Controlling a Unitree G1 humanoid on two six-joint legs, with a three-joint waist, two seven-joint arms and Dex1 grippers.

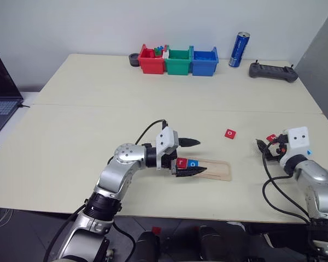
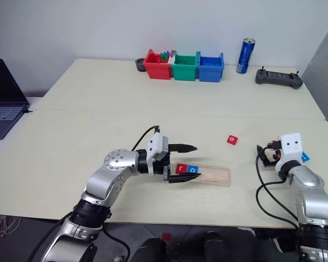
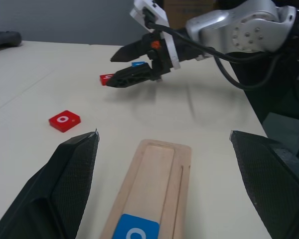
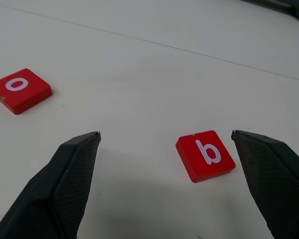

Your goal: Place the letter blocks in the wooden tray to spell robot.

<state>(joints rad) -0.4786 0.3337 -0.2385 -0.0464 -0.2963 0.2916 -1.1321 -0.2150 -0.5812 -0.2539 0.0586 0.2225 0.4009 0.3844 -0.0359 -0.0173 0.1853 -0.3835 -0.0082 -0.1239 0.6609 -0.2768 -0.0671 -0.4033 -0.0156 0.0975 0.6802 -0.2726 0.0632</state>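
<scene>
- A pale cream table (image 1: 98, 109) stood against a grey-white wall, with a seam running across its middle.
- Along the far edge sat a red bin (image 1: 151, 61), a green bin (image 1: 179, 61) and a blue bin (image 1: 204, 61) side by side, a blue can (image 1: 239, 49) upright to their right, and a dark handheld controller (image 1: 273, 72) beyond that.
- A laptop (image 1: 1, 90) lay open on a lower surface off the table's left side.
- The wooden tray (image 1: 216, 168) lay lengthwise near the front edge, roughly in the middle.
- At its left end sat a red "r" block (image 1: 181, 162) with a blue "o" block (image 1: 193, 163) touching it on the right; the rest of the tray was bare wood.
- The left pincer (image 1: 189, 158) was level over that end of the tray, pointing right, its two black fingers spread wide with one on either side of the tray, gripping nothing.
- A red "o" block (image 1: 230, 134) lay alone on the table, behind the tray's right end.
- A red "b" block (image 4: 205, 155) lay further right, on the table just ahead of the right pincer (image 4: 165, 134).
- The right pincer's fingers stood well apart and empty, with the "b" between their tips but untouched.
- A small blue block (image 3: 137, 63) showed just beside the right pincer; its letter could not be read.
</scene>
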